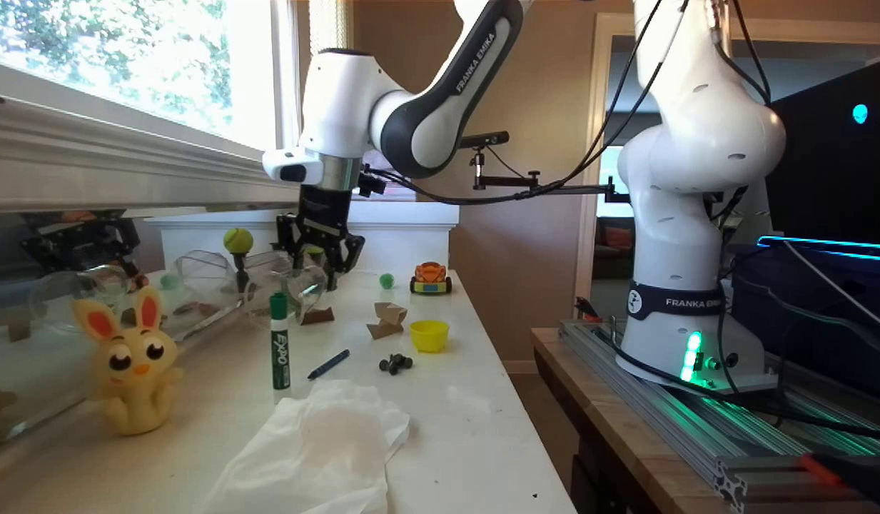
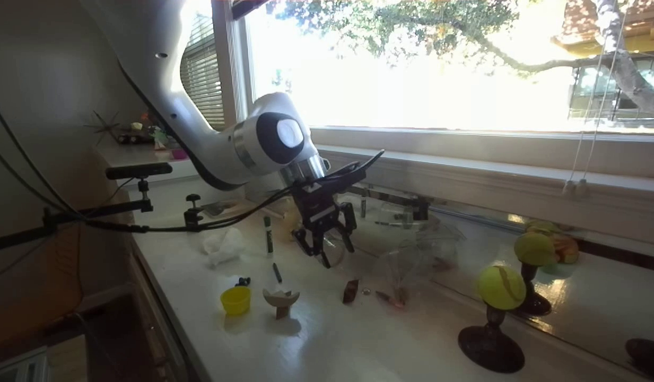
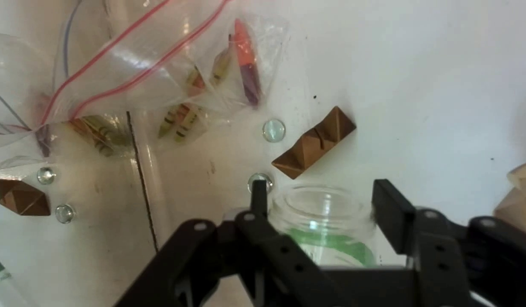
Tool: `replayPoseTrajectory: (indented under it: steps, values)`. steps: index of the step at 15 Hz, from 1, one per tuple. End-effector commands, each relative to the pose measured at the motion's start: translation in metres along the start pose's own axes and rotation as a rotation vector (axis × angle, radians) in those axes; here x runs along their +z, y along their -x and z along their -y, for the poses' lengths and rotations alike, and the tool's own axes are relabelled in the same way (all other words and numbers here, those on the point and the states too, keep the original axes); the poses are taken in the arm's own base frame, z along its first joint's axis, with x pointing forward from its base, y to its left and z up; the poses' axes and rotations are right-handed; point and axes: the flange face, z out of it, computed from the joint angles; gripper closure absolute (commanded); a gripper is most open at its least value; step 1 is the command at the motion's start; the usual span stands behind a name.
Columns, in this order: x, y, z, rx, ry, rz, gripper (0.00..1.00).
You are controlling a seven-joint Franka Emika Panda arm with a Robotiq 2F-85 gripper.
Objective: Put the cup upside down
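"So, where is the clear cup (image 3: 320, 209), taking the green-capped marker (image 1: 280, 350) as the landmark?"

"Near it. In an exterior view the cup shows just behind the marker's cap; in the wrist view it sits slanted between the two fingers (image 3: 393, 213) of the gripper (image 3: 321, 198)."

"Gripped, then?"

"There is no telling. The fingers stand parted, one at each side of the cup, yet whether they press on it is unclear, and so is whether the cup bears on the white counter (image 1: 475, 421)."

"And the marker itself?"

"Upright on that counter, cap at the top."

"What else lies about it?"

"The dark pen (image 1: 329, 364) lies near it, and so does the crumpled white sheet (image 1: 318, 450). The yellow bowl (image 1: 430, 339), mouth up, is farther from the marker than the pen is. In an exterior view the toy rabbit (image 1: 141, 378) sits to the marker's left."

"And the crayons (image 3: 248, 81)?"

"Inside a clear bag (image 2: 417, 254); in an exterior view that bag shows farther from the marker than the cup does."
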Motion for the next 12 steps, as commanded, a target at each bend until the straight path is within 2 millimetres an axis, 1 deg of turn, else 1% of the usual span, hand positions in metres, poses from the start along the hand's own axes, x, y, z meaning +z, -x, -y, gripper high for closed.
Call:
replayPoseTrajectory:
  steps: [1, 5, 6, 7, 12]
  values:
    - [-0.027, -0.012, -0.003, -0.053, 0.012, 0.123, 0.38]
    - [-0.042, -0.029, -0.002, -0.119, 0.002, 0.21, 0.39]
    - [-0.045, -0.033, -0.002, -0.13, -0.001, 0.223, 0.37]
    - [-0.047, -0.037, -0.002, -0.142, -0.004, 0.237, 0.39]
    - [-0.057, -0.051, -0.003, -0.215, -0.016, 0.327, 0.4]
